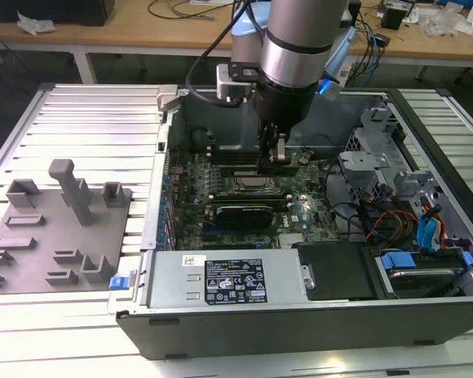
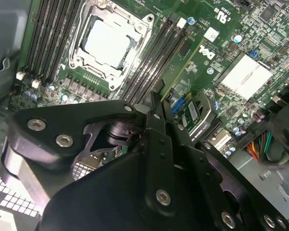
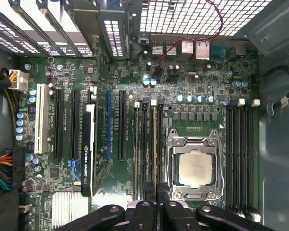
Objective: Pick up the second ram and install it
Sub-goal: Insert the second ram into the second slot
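Note:
The second ram shows as a thin green edge running out from between my black fingertips. My gripper is shut on it, holding it on edge over the long black memory slots beside the CPU socket. In the first wrist view the ram lines up along the slot nearest the socket, with the gripper at its near end. I cannot tell whether the stick is seated. In the exterior view the gripper hangs low inside the open computer case, just behind the socket.
A grey holder tray lies on the slatted table at the exterior view's left. Inside the case are a graphics card, a power supply, drive cages and coloured cables. More memory slots flank the socket's other side.

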`<action>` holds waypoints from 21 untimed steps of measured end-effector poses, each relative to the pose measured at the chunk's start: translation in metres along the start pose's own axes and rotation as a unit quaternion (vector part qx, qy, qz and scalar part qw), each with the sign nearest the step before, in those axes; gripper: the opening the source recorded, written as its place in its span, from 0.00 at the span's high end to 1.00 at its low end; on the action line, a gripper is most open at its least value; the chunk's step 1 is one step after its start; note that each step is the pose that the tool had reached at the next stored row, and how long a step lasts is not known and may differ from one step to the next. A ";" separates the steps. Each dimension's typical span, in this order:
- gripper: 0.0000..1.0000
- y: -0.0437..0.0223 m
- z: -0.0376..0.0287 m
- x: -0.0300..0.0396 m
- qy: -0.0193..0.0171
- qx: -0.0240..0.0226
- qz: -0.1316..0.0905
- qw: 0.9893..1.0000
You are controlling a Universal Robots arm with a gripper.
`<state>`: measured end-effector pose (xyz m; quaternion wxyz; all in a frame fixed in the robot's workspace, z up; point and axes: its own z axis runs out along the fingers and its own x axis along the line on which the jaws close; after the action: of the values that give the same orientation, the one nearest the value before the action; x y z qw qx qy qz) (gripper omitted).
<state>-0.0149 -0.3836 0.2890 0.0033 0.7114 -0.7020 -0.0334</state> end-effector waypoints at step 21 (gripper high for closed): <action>0.87 0.0032 0.0256 0.0010 -0.001 0.001 0.031 1.000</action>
<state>-0.0194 -0.3836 0.2636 0.0027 0.6894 -0.7236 -0.0331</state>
